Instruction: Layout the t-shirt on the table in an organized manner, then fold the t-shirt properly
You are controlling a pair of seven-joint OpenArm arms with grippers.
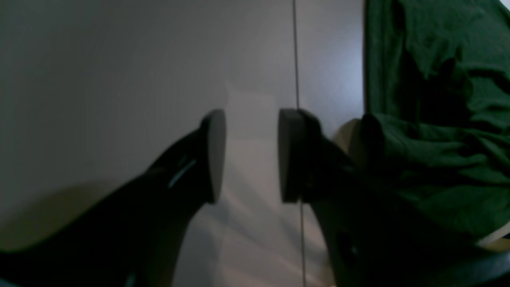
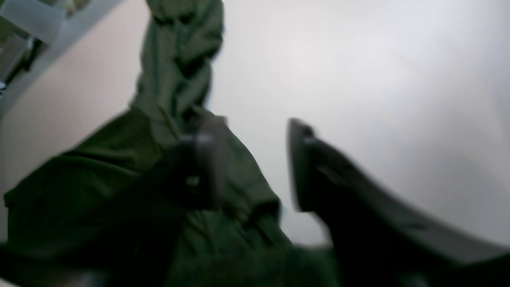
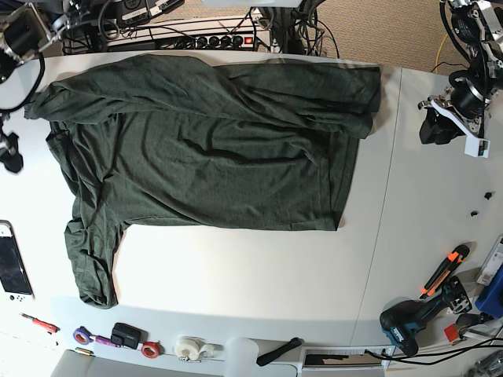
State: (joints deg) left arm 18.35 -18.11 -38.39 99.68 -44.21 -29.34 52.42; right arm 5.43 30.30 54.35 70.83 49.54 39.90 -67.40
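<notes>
**On table: shirt spread, still creased, both grippers free**

Across the table (image 3: 236,267) the shirt (image 3: 212,149) lies mostly flat, hem edge toward the seam, one sleeve trailing down toward me at the other side. I judge it light, limp and clingy: no stiffness, so any lifted edge will sag and drag wrinkles with it. Best holds look like the hem corners or shoulder seams, pinching a single layer.

Left gripper (image 1: 251,155): jaws partly apart, nothing between them, bare table below, shirt just beside.

Right gripper (image 2: 255,163): blurred, jaws apart, holding nothing; cloth sits under one finger (image 2: 205,159).
</notes>
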